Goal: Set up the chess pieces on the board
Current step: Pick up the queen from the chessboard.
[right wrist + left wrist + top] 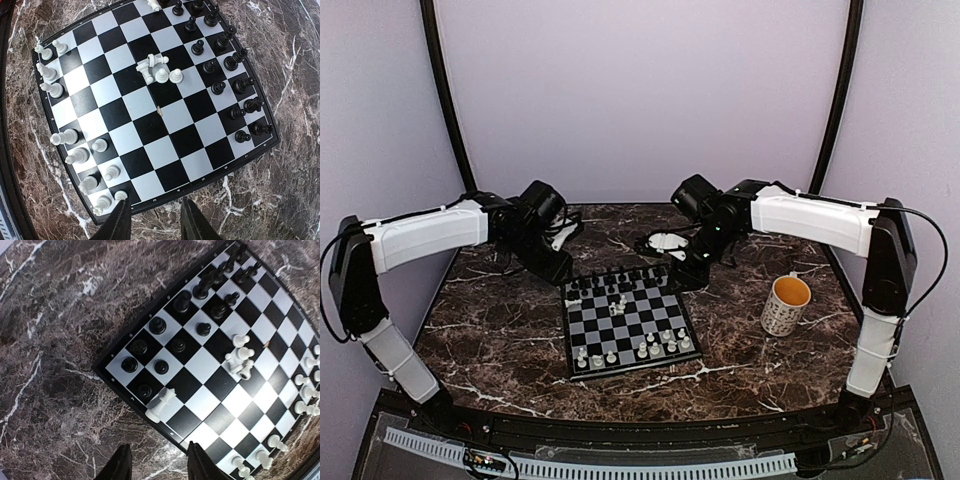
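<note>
The board (635, 328) lies in the middle of the table. Black chess pieces (620, 280) stand along its far edge and white pieces (632, 352) along its near edge. A small cluster of white pieces (160, 72), some tipped over, lies near the board's middle. One white piece (162, 404) lies on its side at the board's left edge beside the black ranks. My left gripper (159, 465) is open and empty, above the marble just off that edge. My right gripper (156, 222) is open and empty, just off the board's right edge (200, 181).
A white mug (786, 305) with a yellow inside stands on the table to the right of the board. The table is dark marble (490, 340) with purple walls around it.
</note>
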